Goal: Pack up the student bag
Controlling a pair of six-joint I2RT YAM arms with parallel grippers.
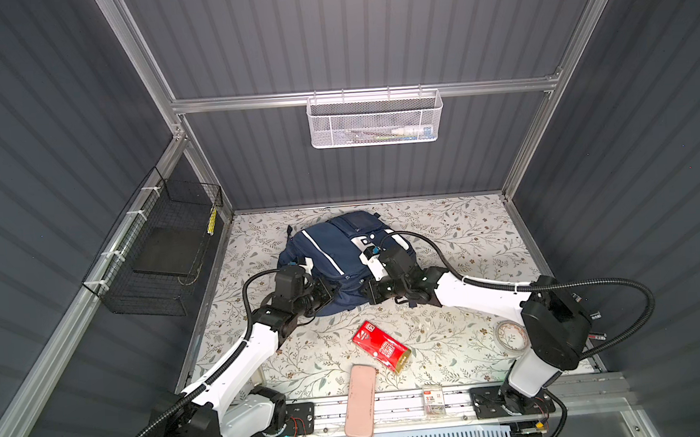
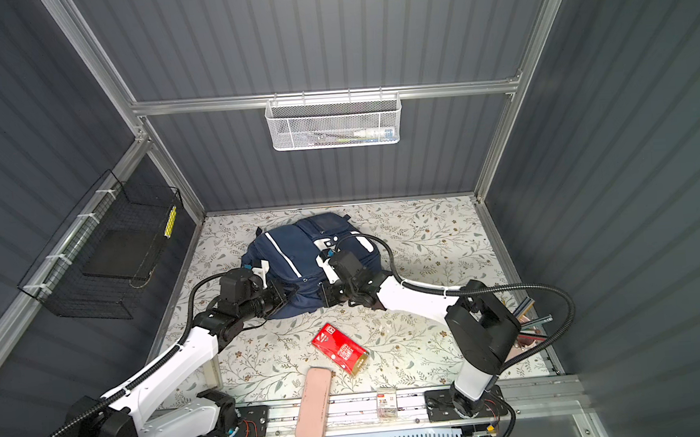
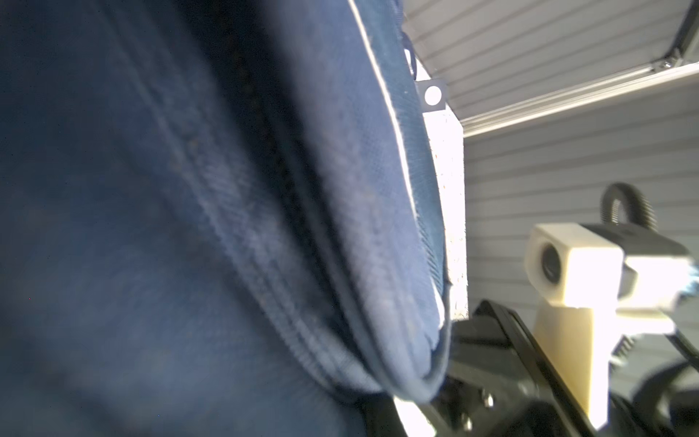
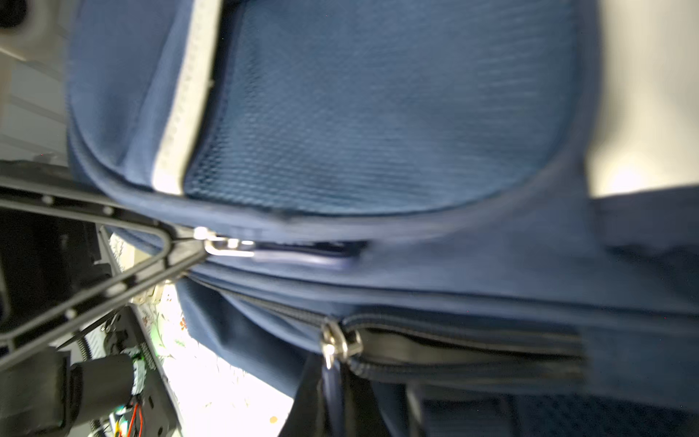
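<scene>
Bench [image 1: 445, 238]: floral sheet. Clock set with 12 at the back wall and 6 at the arm bases.
Student bag [image 1: 329, 245]: navy, lying flat from centre toward 12, near edge facing 6. No compartment gapes in either top view, so I judge the step in hand to be opening a zip before anything goes in.
Left tool [image 1: 330, 292]: at the bag's 7 o'clock corner, clenched. In the right wrist view its black tip meets a metal zip pull [image 4: 227, 246] and appears to pinch it.
Right tool [image 1: 369, 295]: at the middle of the bag's near edge, clenched and pressed into the fabric. What it grips I cannot tell.
Pink case [image 1: 361, 400]: at 6, overhanging the front rail. It is the longest item, so the mouth should open wide enough for it.
Red packet [image 1: 381, 346]: about 6, between bag and case, apart from both tools.
Tape roll [image 1: 511, 336]: at 4, beside the right arm.
Zip pull, handling: small, smooth metal. Best drawn low along the seam, never upward, while the other tool anchors the fabric taut. Likely risks are the soft bag skidding on the bench or the pull slipping free, so go slowly and regrip if the cloth bunches.
</scene>
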